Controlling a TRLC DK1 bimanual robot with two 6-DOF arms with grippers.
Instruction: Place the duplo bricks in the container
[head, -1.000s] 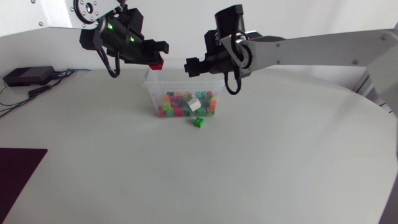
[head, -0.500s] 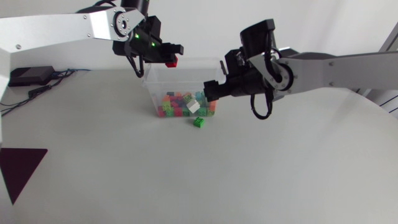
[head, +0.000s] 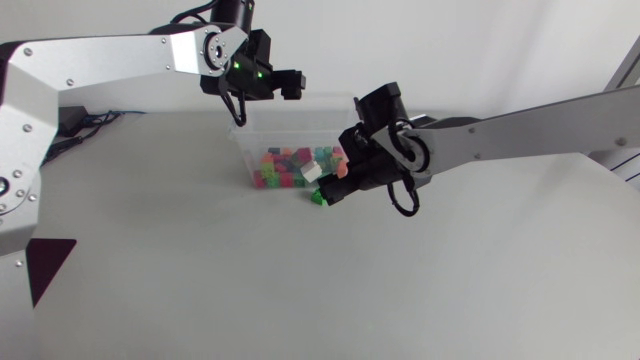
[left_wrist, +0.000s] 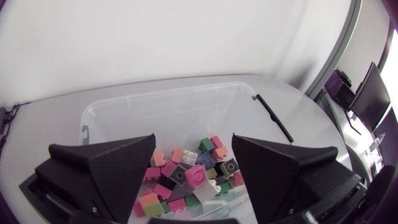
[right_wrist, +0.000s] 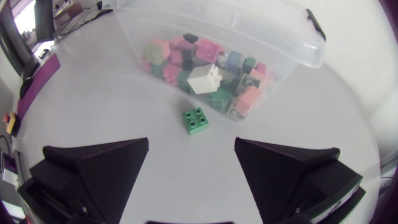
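The right gripper (right_wrist: 191, 148) is spread wide open with nothing in it. Right under it, the green brick (right_wrist: 196, 120) is seen on the table (right_wrist: 106, 112), just beside the container (right_wrist: 261, 34). The left gripper (left_wrist: 193, 148) is open and empty too, over the coloured bricks (left_wrist: 194, 176) inside.

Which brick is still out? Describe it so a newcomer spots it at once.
Find the clear container of mixed bricks mid-table. Just outside its wall, ahead of the right hand, a green brick lies alone on the tabletop. It is the only brick not inside the container.
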